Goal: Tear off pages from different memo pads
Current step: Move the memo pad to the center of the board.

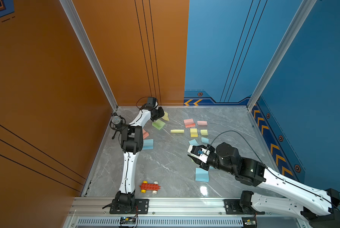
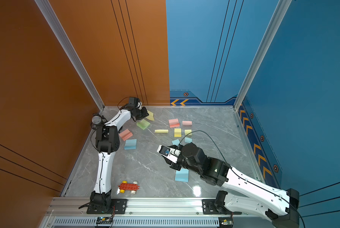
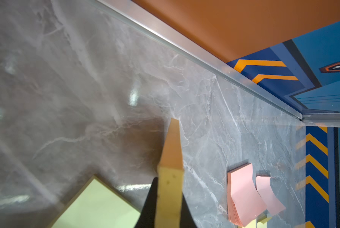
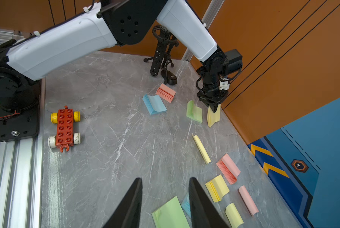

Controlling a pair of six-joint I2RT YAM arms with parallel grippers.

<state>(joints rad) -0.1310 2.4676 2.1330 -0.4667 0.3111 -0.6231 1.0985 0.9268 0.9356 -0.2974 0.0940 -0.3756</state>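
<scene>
My left gripper [image 1: 161, 116] [image 3: 168, 188] is shut on a yellow page [image 3: 170, 173] [image 4: 213, 116] that hangs just above the table near the back left corner. A green memo pad [image 1: 158, 124] [image 3: 98, 207] lies right beside it. My right gripper [image 4: 165, 179] [image 1: 190, 152] hovers open over mid-table, nothing between its fingers; a green memo pad lies flat below it. More memo pads lie around: pink [image 1: 189, 122], yellow [image 1: 193, 132], blue [image 1: 147, 144] and a larger blue one [image 1: 202, 174]. Curled loose pages, pink [image 1: 202, 123] and yellow [image 1: 177, 131], lie among them.
A red toy brick car [image 1: 149, 187] sits near the front edge by the left arm's base. A microphone on a small tripod [image 1: 116, 120] stands at the left table edge. Orange and blue walls close the back and sides; a metal rail [image 1: 185, 205] runs along the front.
</scene>
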